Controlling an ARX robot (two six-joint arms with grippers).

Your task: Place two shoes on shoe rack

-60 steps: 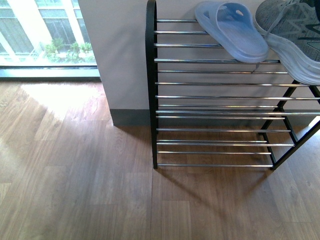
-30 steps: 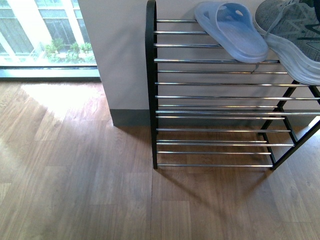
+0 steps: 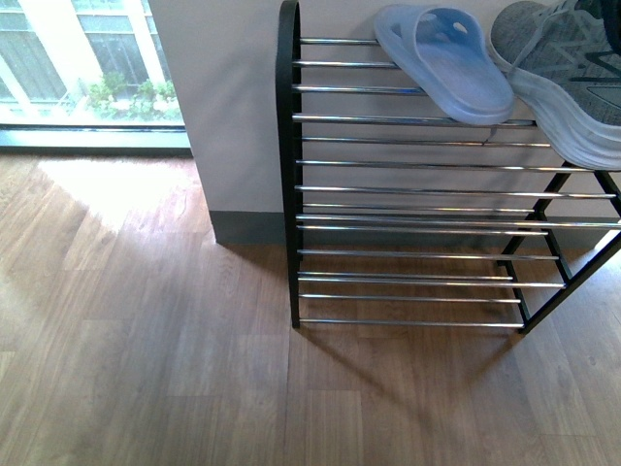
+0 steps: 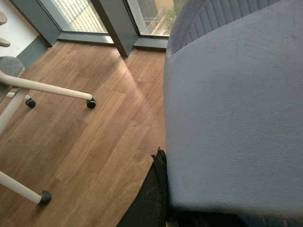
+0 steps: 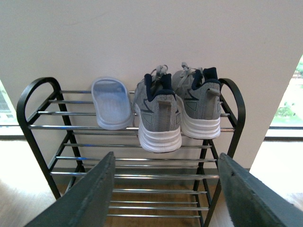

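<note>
Shoe rack (image 3: 408, 189): black frame with rounded side pieces and chrome bars in several tiers, standing on wooden floor (image 3: 146, 340) against a pale wall (image 3: 233, 97).
Top tier, right wrist view: three items in a row, heels toward the camera.
Pale blue slide on rack (image 5: 111, 109): lying flat left of the middle of the top tier, just beside the nearer sneaker; in the front view its sole rests across the chrome bars (image 3: 443, 60).
Grey sneakers: first sneaker (image 5: 156, 116) in the middle, heel overhanging the front bar; second sneaker (image 5: 199, 106) touching it, next to the far side piece. White soles, white laces, navy lining at the collars.
Front view: only one sneaker (image 3: 563, 73) partly in frame at the edge, beside the slide.
Lower tiers: bare bars only.
Right pincer (image 5: 166, 198): two dark fingers spread wide apart, nothing between them, facing the rack from a short way off.
Left pincer: hardly visible; a second pale blue slide (image 4: 236, 109) fills most of the left wrist view, with a dark finger (image 4: 151, 198) showing at its edge. Closed on the slide.
Left wrist surroundings: wooden floor, window frame (image 4: 113, 23), white chair legs on castors (image 4: 28, 90).
</note>
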